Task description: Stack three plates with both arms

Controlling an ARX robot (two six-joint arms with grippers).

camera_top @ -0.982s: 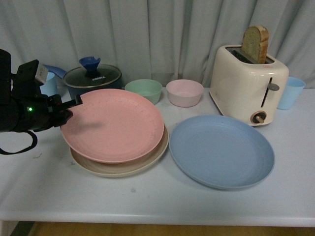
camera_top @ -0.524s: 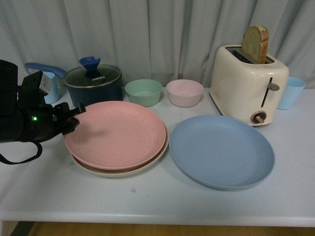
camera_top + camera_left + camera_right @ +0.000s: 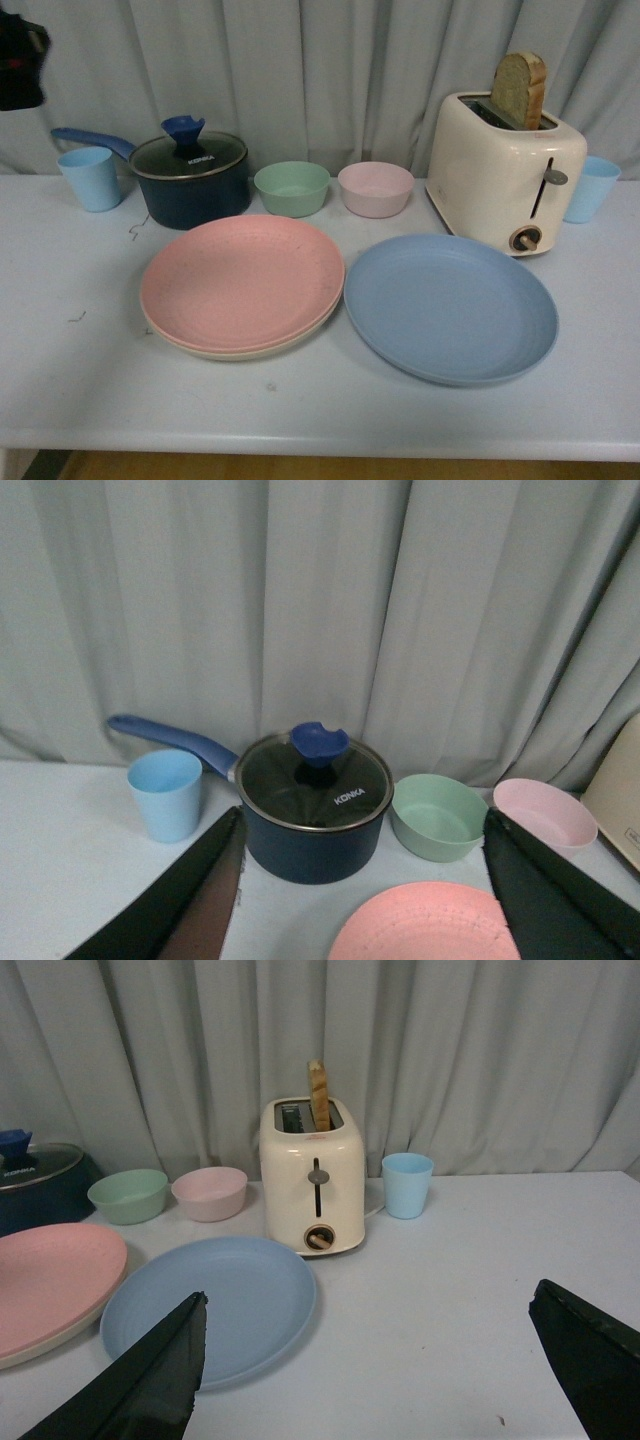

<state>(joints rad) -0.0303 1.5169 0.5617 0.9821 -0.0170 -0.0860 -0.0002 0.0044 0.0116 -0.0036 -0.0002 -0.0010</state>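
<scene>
The pink plate [image 3: 243,282] lies flat on the beige plate, of which only the rim [image 3: 250,352] shows, left of centre on the white table. The blue plate [image 3: 450,305] lies alone beside them on the right, almost touching. My left gripper [image 3: 364,814] is open and empty, raised in front of the pink plate [image 3: 425,925] and facing the pot. Only a dark part of the left arm [image 3: 20,60] shows in the front view's top left corner. My right gripper [image 3: 370,1292] is open and empty over bare table right of the blue plate [image 3: 210,1305].
Along the back stand a light blue cup [image 3: 90,178], a dark lidded pot [image 3: 190,175], a green bowl [image 3: 291,187], a pink bowl [image 3: 375,188], a cream toaster [image 3: 505,170] with a bread slice [image 3: 518,88], and another blue cup [image 3: 590,188].
My left gripper has let go of the pink plate, which has dropped flat onto the beige plate. The left arm has drawn back up and to the left.
</scene>
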